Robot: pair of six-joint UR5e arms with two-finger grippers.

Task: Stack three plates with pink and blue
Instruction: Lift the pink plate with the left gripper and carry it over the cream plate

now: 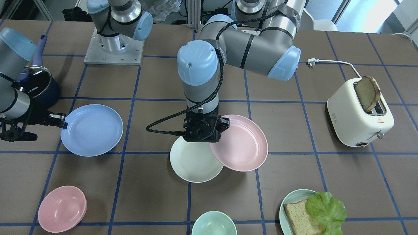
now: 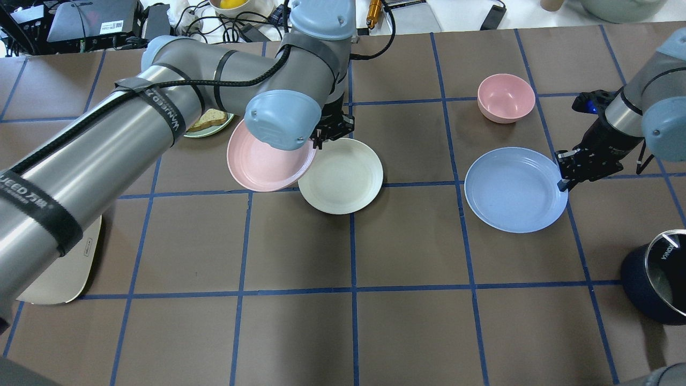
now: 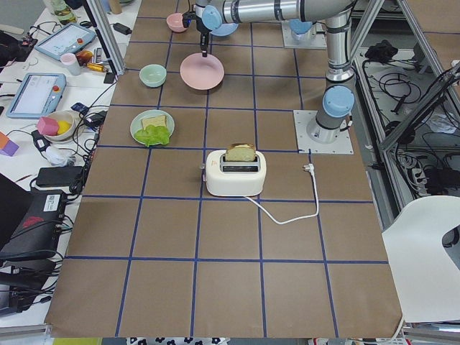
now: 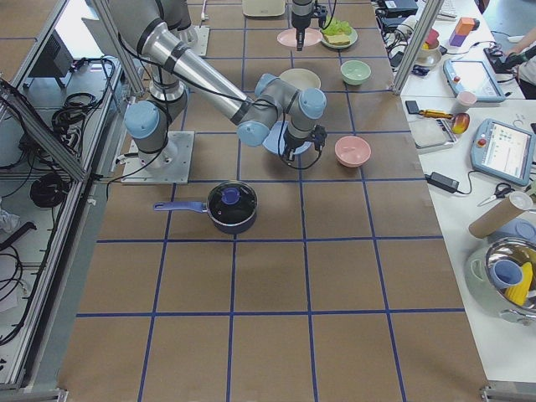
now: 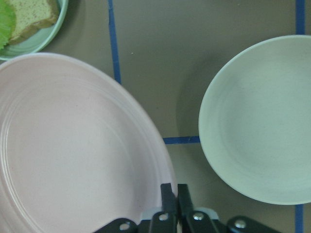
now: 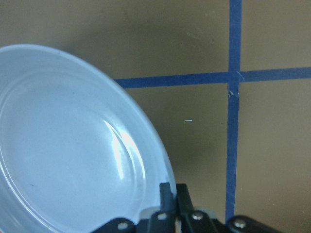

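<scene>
Left gripper (image 5: 174,194) clenched on rim of round pale-pink plastic plate (image 5: 73,145), seemingly lifted off desk. Round cream-white plastic plate (image 5: 257,121) just beside, toward robot's right. Right gripper (image 6: 174,194) clamped on round periwinkle-blue plastic plate (image 6: 68,141).

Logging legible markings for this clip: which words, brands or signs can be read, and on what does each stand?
"KONKA": lid of the dark pot.
Red warning triangle, no words: side of the toaster.
White print on the left arm's black strap: too blurred to read.
</scene>
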